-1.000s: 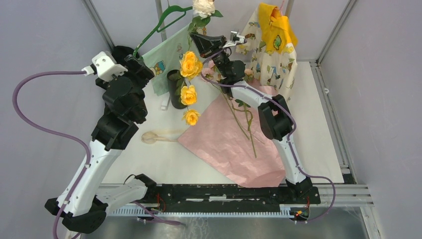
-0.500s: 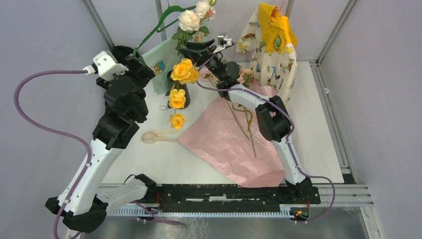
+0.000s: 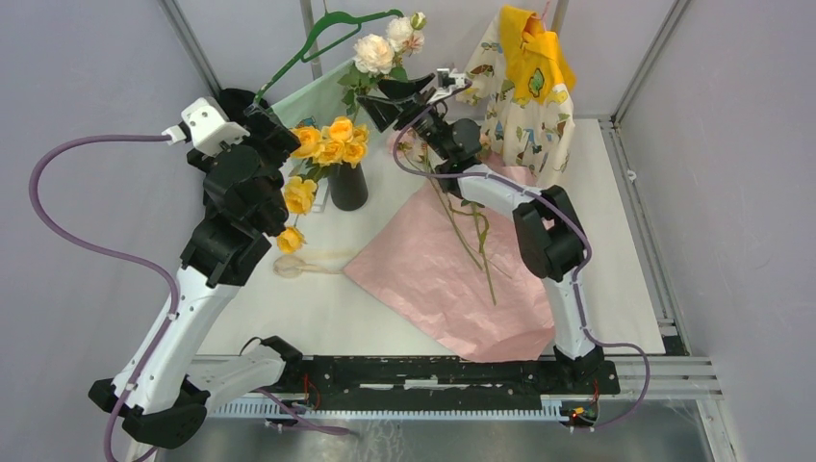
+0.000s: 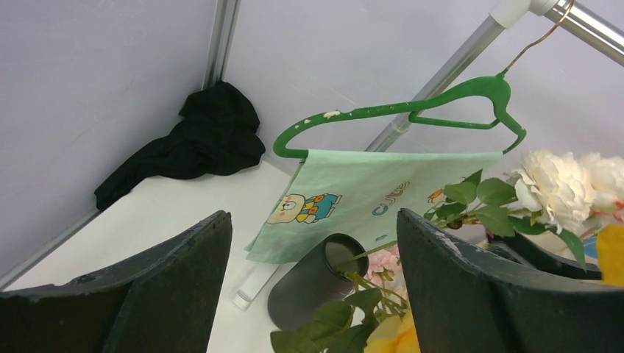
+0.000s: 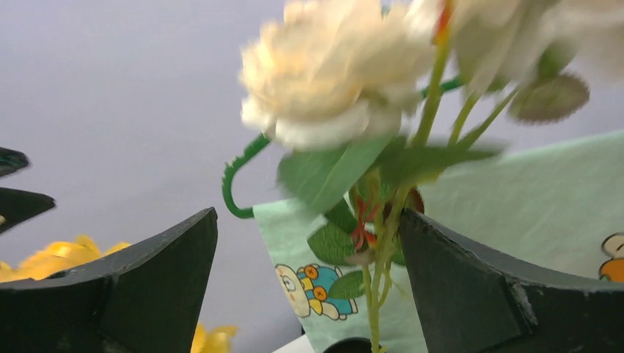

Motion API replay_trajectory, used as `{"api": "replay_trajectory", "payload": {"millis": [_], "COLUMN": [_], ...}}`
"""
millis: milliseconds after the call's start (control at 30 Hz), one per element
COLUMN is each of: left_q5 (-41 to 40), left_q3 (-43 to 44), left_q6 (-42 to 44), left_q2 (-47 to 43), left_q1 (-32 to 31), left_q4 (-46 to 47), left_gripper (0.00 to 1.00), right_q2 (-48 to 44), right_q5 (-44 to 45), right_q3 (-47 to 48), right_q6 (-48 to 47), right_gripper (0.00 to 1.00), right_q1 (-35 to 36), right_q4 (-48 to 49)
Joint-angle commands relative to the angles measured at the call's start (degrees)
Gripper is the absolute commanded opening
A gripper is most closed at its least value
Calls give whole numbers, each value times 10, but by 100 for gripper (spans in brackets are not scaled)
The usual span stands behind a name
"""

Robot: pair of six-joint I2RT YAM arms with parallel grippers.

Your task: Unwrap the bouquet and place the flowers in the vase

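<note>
The top view places the vase [image 3: 348, 189] near the surface's far edge, left of centre, with the flowers [image 3: 330, 151] standing in it. Loose stems [image 3: 473, 241] lie on pink paper [image 3: 438, 279]. The left wrist view shows the vase mouth. The left gripper [image 4: 313, 220] and right gripper [image 5: 309, 217] both have their jaws spread and empty. In the right wrist view the cream blooms are blurred.

Green hanger [image 4: 383, 109] holds mint cloth [image 4: 368, 184]; black bundle [image 4: 199, 143], perhaps cloth, lies cornered.

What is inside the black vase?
Green stems go into the mouth of the vase, with yellow roses and cream roses above it. How deep the stems reach cannot be seen, because the black wall hides the inside.
</note>
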Motion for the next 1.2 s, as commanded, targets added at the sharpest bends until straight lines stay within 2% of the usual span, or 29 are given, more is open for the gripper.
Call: {"api": "replay_trajectory", "payload": {"millis": [0, 167, 433, 533, 600, 733, 833, 967, 1167], "left_q5": [-13, -15, -17, -16, -16, -15, -19, -23, -49], "left_q3": [5, 9, 13, 16, 19, 22, 22, 21, 23], "left_q6": [16, 19, 24, 24, 23, 21, 23, 27, 13], "left_q2": [2, 6, 11, 19, 25, 30, 29, 29, 33], "left_q1": [-1, -1, 0, 0, -1, 0, 0, 0, 0], "left_q4": [26, 28, 31, 32, 31, 26, 27, 28, 24], "left_gripper": [88, 88, 88, 88, 88, 88, 88, 88, 88], "right_q2": [-89, -134, -254, -249, -224, -147, -100, -103, -182], "right_q5": [6, -2, 0, -28, -54, -89, -97, -88, -65], "right_q3": [-57, -107, -294, -272, -223, -115, -67, -103, -241], "right_q6": [19, 17, -54, -68, -58, 3, 38, 31, -83], "right_gripper": [98, 98, 98, 98, 97, 88, 85, 86, 87], "right_q1": [-19, -42, -84, -87, -87, -80, -74, -75, -75], "right_q4": [80, 76, 40, 12, -12, -11, -6, -14, -83]}}
